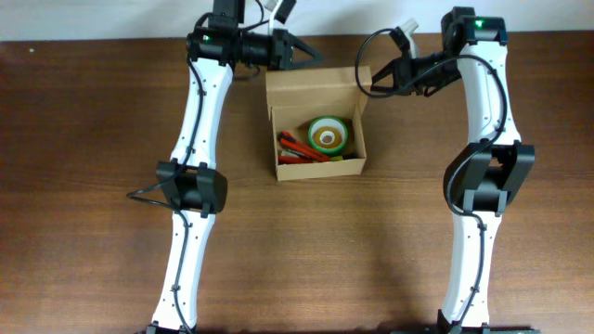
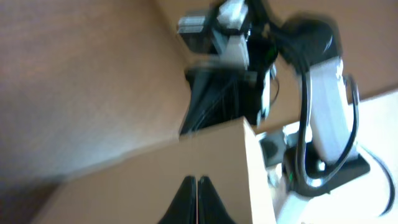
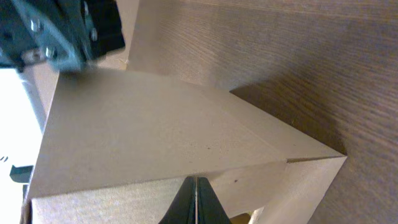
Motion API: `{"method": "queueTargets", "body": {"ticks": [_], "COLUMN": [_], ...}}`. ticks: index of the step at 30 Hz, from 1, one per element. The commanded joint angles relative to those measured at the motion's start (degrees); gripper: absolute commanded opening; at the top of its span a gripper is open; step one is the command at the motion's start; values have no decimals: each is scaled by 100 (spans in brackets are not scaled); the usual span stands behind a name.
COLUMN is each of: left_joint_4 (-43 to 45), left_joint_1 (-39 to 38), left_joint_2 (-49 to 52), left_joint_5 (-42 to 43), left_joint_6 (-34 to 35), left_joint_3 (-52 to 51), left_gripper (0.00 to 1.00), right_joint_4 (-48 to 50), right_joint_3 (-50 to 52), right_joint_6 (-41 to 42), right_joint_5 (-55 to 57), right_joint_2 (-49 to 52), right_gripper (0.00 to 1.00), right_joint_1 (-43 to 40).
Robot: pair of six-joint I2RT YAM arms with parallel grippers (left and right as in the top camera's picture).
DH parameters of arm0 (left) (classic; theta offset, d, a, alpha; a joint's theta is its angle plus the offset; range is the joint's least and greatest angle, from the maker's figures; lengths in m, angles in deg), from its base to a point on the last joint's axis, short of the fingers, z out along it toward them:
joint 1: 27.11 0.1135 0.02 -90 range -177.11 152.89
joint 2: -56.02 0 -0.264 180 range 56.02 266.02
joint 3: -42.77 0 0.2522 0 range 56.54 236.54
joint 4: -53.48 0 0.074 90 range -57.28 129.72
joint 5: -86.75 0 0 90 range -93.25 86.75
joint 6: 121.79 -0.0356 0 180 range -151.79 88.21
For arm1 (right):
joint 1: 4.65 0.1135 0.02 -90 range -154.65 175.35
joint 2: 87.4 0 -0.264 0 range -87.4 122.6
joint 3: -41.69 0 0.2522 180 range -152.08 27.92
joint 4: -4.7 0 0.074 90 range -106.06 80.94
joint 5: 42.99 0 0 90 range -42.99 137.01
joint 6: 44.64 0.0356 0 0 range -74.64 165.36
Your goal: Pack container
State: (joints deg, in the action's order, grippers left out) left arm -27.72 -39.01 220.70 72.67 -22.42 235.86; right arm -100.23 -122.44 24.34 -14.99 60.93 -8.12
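Container [image 1: 320, 169] sits mid-counter [image 1: 93, 139], flap lid [image 1: 311, 88] standing open at the far side. L gripper [image 2: 196, 186] and R gripper [image 3: 196, 186] are both pinched narrow, nothing between the fingers, at the middle of the lid's far edge and at its right end. R looks nearer.

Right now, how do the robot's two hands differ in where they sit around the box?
The left hand is at the far edge of the container lid, which stands open; the right hand is at the lid's right edge. The left hand points right, the right hand points left. Both have their fingers closed.
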Motion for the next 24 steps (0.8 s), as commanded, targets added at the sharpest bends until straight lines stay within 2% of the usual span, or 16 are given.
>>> {"method": "queueTargets", "body": {"ticks": [1, 5, 10, 12, 15, 16, 21, 24], "left_joint_4": [-778, -1749, -2118, -2334, -2828, -2892, -2922, -2922], "left_joint_1": [11, 4, 4, 4, -39, -59, -262, -903], "left_joint_2": [-42, -85, -739, -1029, -1596, -1762, -2369, -2382], "left_joint_5": [-422, -444, -1327, -1930, -3576, -3880, -6094, -7143], "left_joint_6": [-1360, -2140, -2323, -2326, -2426, -2400, -1714, -1469], "left_joint_3": [55, 55, 55, 55, 52, 52, 46, -87], "left_gripper": [2, 2, 2, 2, 2, 2, 2, 2], "right_joint_4": [-13, -57, -68, -153, -356, -382, -466, -472], "right_joint_3": [-122, -160, -160, -160, -160, -160, -157, -35], "right_joint_6": [-146, -146, -101, -98, 13, 186, 1132, 1255], "right_joint_5": [186, 321, 614, 868, 1593, 1987, 4170, 4513], "right_joint_2": [-297, -579, -1027, -1244, -1705, -1906, -2723, -2785], "right_gripper": [3, 4, 4, 3, 4, 3, 4, 4], "right_joint_1": [44, 39, 39, 46, 46, 46, 111, 433]}}
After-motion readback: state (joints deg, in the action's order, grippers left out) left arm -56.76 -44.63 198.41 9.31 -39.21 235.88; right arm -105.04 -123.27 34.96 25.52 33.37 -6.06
